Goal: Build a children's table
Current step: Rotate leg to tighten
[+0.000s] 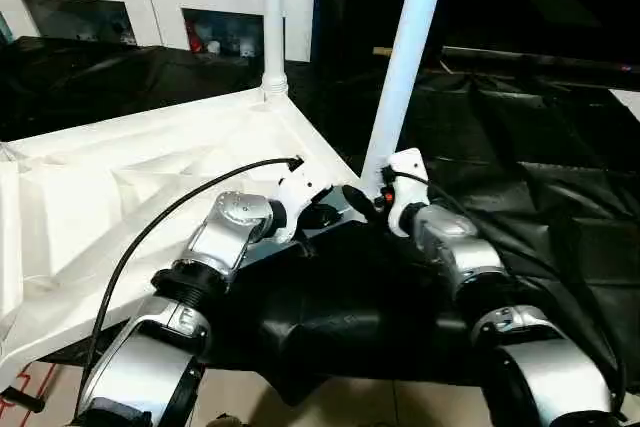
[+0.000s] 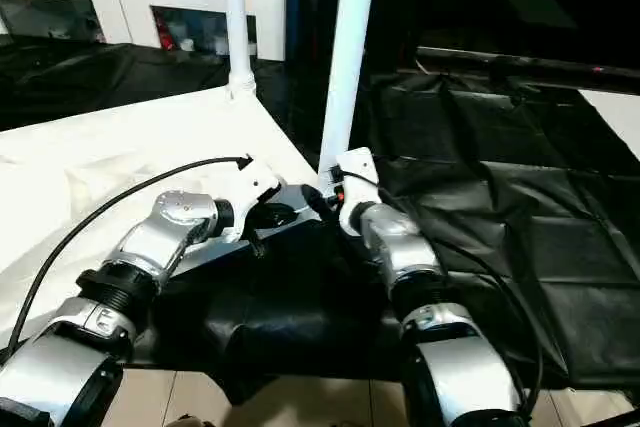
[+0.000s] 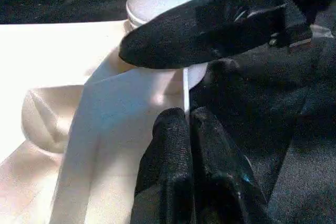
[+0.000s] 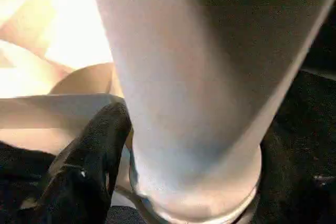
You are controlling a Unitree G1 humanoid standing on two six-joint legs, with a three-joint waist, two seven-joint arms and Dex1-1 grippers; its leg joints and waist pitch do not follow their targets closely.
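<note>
Currently, white plastic tabletop (image 1: 120, 197) lies underside-up on black sheet (image 1: 540, 187); near white tubular leg (image 1: 405, 57) leans in corner socket, right gripper (image 1: 368, 199) clamping its base. Left gripper (image 3: 191, 145) closed on tabletop's rim. Risk: tilted leg jams.

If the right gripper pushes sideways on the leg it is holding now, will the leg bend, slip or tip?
The near leg looks like a stiff plastic tube, so it will probably lean rather than bend. It already stands tilted at the tabletop corner, so it may not be fully seated. Its smooth surface could slip through the right gripper.
</note>
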